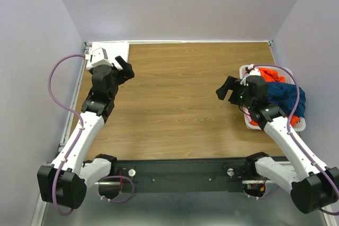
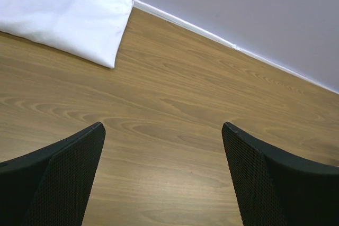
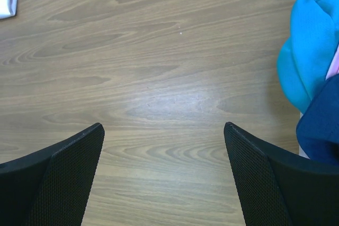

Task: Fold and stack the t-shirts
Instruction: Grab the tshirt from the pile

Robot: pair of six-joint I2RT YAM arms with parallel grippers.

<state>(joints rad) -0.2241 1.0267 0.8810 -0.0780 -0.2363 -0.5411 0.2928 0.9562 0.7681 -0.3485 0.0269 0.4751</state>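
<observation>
As you scan the table (image 1: 180,104), find the basket (image 1: 303,125) at right with its tangled heap of shirts (image 1: 283,96), then one folded white shirt (image 2: 63,17) in the far-left corner; right gripper (image 3: 163,126) and left gripper (image 2: 163,128) hang spread, empty. Pinch deep and several shirts, or the light basket, may lift together.
</observation>
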